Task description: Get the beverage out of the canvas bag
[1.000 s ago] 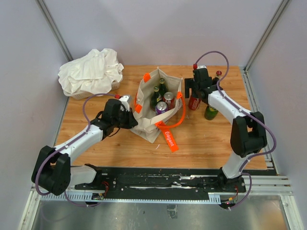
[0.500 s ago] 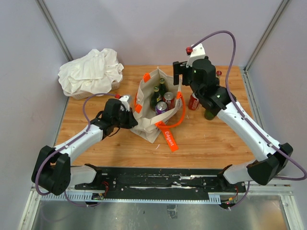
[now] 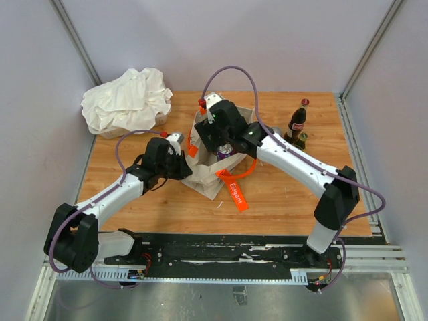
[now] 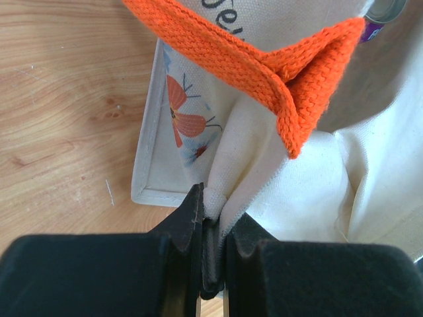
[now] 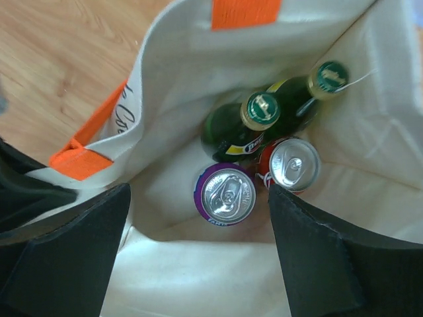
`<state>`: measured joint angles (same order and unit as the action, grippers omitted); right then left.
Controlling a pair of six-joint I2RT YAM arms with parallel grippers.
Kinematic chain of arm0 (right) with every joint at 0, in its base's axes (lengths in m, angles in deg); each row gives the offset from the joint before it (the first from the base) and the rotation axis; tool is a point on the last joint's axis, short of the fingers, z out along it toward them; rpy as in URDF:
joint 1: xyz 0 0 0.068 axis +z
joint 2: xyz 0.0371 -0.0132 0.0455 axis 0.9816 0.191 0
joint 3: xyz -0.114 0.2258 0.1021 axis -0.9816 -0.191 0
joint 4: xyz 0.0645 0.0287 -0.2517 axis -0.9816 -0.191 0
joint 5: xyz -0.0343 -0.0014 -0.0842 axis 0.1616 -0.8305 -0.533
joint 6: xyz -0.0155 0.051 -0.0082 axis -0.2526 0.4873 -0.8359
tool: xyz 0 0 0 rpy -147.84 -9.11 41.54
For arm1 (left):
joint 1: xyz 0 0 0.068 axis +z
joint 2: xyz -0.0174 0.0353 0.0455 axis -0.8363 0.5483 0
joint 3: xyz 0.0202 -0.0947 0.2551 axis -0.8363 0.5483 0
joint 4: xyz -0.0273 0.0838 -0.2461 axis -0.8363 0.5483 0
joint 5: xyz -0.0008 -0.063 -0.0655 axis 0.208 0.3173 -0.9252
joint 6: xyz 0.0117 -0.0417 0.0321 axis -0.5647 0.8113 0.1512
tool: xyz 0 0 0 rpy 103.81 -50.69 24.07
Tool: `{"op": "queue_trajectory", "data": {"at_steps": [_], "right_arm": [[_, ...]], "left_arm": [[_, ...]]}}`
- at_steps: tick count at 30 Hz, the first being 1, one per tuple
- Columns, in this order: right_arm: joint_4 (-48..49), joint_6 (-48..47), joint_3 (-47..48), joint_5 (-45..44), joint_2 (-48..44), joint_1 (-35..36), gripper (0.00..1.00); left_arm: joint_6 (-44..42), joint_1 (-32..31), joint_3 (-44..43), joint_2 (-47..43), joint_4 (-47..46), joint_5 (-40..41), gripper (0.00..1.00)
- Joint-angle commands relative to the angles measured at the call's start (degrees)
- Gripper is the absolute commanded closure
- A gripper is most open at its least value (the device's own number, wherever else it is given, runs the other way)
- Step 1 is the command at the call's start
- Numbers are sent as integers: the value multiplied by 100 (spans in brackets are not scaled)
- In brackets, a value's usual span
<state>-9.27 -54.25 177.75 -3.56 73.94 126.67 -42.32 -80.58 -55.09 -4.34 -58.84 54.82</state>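
The cream canvas bag [image 3: 208, 177] with orange handles stands mid-table. My left gripper [image 3: 185, 165] is shut on its left rim; the left wrist view shows the cream fabric [image 4: 228, 198] pinched between the jaws. My right gripper [image 3: 212, 137] hovers open and empty over the bag's mouth. In the right wrist view it [image 5: 198, 218] looks down on a purple can [image 5: 225, 194], a red can [image 5: 288, 164] and two green bottles [image 5: 231, 129] standing inside the bag [image 5: 172, 72]. The purple can lies between the wide-open fingers, below them.
A dark cola bottle [image 3: 297, 122] and a green bottle [image 3: 301, 139] stand on the table at the back right. A white cloth heap [image 3: 127, 99] lies at the back left. The bag's orange strap tag [image 3: 235, 190] trails towards the front.
My right arm has swung left from the bottles at the back right to above the bag's mouth. My left gripper has kept its hold on the bag's rim.
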Motion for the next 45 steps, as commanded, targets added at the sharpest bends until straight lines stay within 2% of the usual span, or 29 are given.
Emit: {"op": "queue_trajectory", "data": {"at_steps": [1, 9, 16, 29, 41, 45], "right_arm": [[-387, 255, 85, -111, 258, 15, 14], [-474, 913, -433, 49, 475, -393, 9], [-434, 1198, -650, 243, 733, -599, 1], [-314, 1290, -876, 497, 1097, -790, 2], [-68, 1163, -602, 431, 1399, -787, 0], [-60, 1160, -451, 476, 1523, -792, 4]], "left_arm": [[-128, -60, 136, 110, 223, 343, 100], [-116, -61, 202, 57, 195, 317, 100], [-131, -56, 217, 66, 177, 298, 100], [-104, -61, 221, 108, 177, 307, 100], [-87, -60, 226, 113, 177, 306, 99], [-95, -60, 229, 143, 177, 320, 99]]}}
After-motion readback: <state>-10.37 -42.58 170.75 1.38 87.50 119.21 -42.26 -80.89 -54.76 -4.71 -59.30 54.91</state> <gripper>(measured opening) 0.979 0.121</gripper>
